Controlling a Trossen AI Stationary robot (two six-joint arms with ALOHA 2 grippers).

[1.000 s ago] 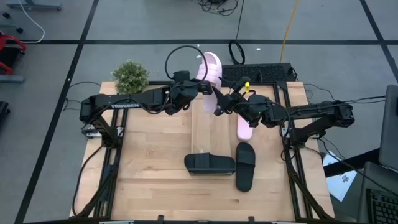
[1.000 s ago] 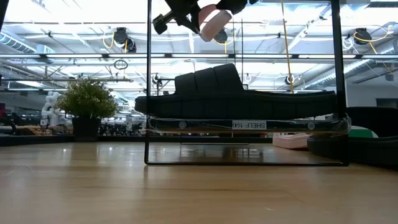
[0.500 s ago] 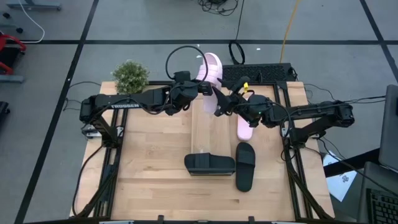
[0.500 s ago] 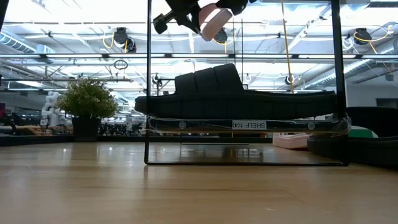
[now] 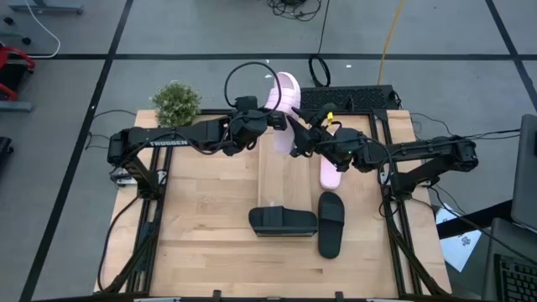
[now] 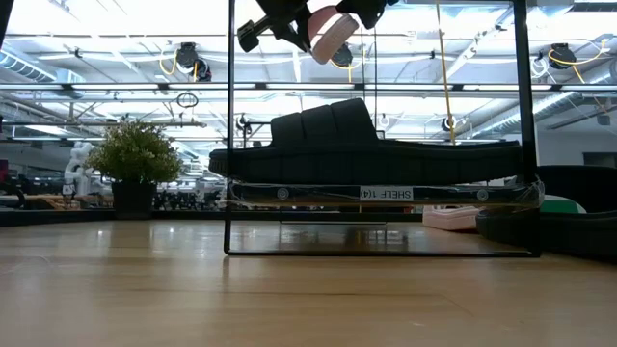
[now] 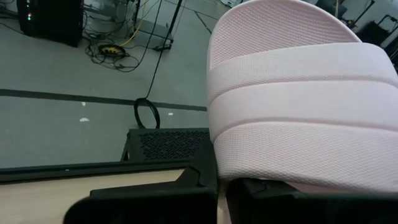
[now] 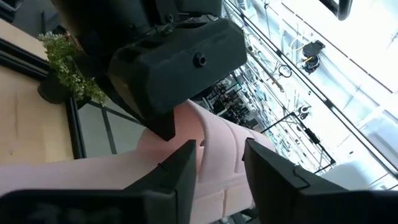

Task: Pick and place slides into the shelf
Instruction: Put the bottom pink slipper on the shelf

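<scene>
Pink slide (image 5: 285, 91) clamped in left gripper (image 5: 274, 118), above shelf (image 5: 280, 172).

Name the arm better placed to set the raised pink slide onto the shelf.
Probably left. The left tool is clamped on the raised pink slide above the shelf. The right tool is open beside that slide, so it would have to take it over first.

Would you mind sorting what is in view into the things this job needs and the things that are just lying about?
Job:
held pink slide, in the left gripper, with the right gripper at it
second pink slide on the table
black slide on the shelf
black slide beside the shelf
shelf

Lying about:
potted plant
keyboard
</scene>
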